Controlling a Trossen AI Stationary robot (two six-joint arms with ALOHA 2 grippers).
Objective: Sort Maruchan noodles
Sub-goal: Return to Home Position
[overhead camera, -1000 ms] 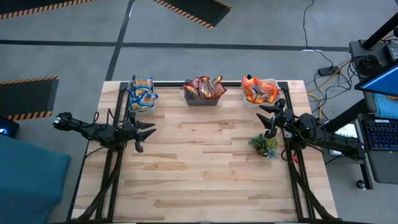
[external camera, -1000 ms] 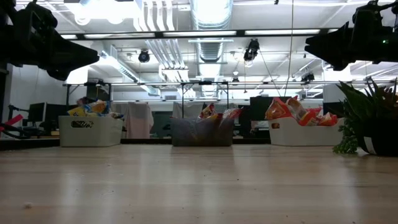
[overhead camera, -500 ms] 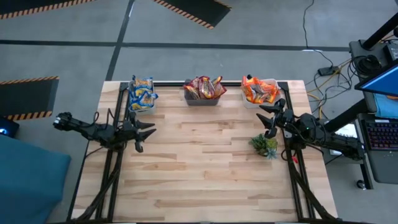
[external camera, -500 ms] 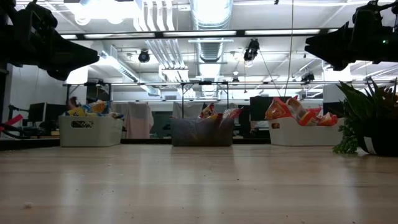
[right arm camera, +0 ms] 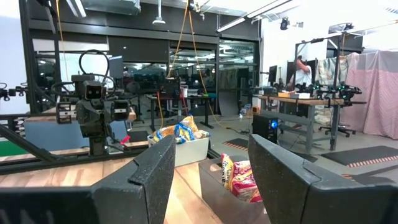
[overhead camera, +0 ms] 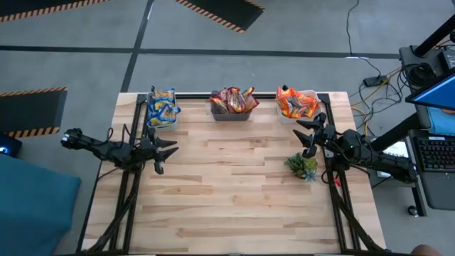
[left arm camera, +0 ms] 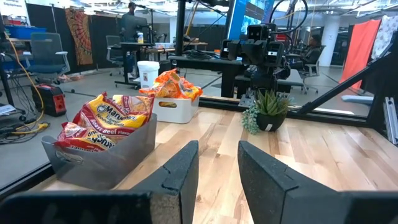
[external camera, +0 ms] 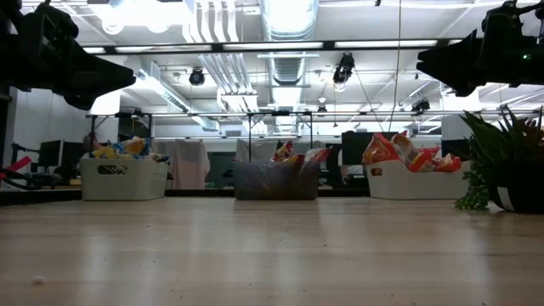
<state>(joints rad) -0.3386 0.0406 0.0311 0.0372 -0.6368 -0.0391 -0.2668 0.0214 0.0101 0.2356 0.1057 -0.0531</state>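
The Maruchan noodles sit in three bins along the table's far edge. Blue-and-yellow packets point(overhead camera: 163, 105) fill the left white bin point(external camera: 123, 178). Dark red packets point(overhead camera: 232, 99) are in the middle grey bin point(external camera: 275, 181), and orange packets point(overhead camera: 296, 103) are in the right white bin point(external camera: 416, 181). My left gripper point(overhead camera: 170, 151) hovers level above the table's left side, open and with nothing between its fingers point(left arm camera: 217, 180). Above the right side, near the orange bin, my right gripper point(overhead camera: 307, 135) is also open with nothing between its fingers point(right arm camera: 211, 180).
A small green potted plant point(overhead camera: 303, 166) stands on the table just below my right gripper, toward the near side. The bare wooden tabletop point(overhead camera: 234, 199) spreads between the arms and toward the near edge. A black frame rail point(overhead camera: 213, 94) runs behind the bins.
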